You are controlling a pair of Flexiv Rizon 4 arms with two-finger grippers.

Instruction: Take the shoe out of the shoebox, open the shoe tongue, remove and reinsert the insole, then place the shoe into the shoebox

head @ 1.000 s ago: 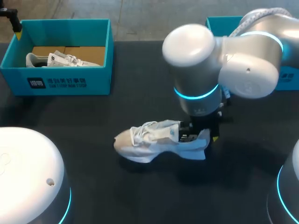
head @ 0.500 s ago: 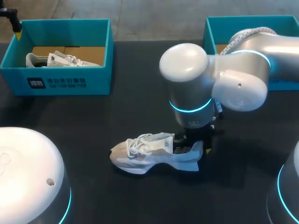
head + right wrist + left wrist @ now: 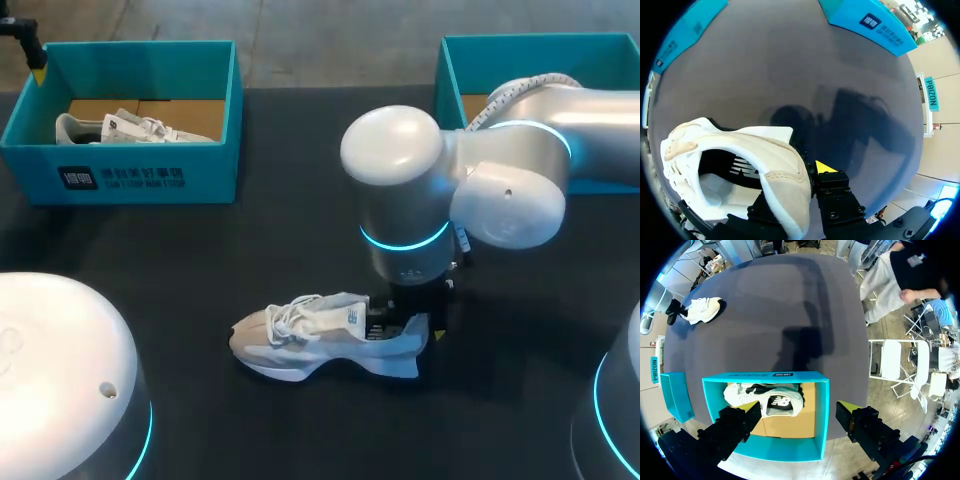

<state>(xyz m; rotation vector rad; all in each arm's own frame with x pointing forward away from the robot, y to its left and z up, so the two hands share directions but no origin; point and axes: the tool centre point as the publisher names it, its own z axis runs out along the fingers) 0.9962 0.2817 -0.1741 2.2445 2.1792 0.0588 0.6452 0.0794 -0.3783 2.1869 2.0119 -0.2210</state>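
Note:
A white and grey shoe [image 3: 318, 338] lies on the dark table near the middle, toe to the left. My right gripper [image 3: 412, 322] comes down at its heel and is shut on the heel collar. In the right wrist view the shoe [image 3: 742, 150] fills the space by that gripper [image 3: 801, 174]: one yellow fingertip [image 3: 825, 167] presses outside the heel, and the other is hidden inside the shoe. My left gripper [image 3: 800, 412] hangs open above the left teal shoebox [image 3: 822, 410], which holds a second white shoe [image 3: 765, 400]. In the head view only its edge shows, at the back left corner [image 3: 25, 40].
The left shoebox [image 3: 150, 180] stands at the back left with its shoe [image 3: 130, 127] inside. A second teal box [image 3: 540, 60] stands at the back right, behind my right arm. Bare dark table surrounds the shoe in front and to the left.
My right arm has carried the shoe toward the near edge and slightly left, keeping its hold on the heel. The left arm has not moved.

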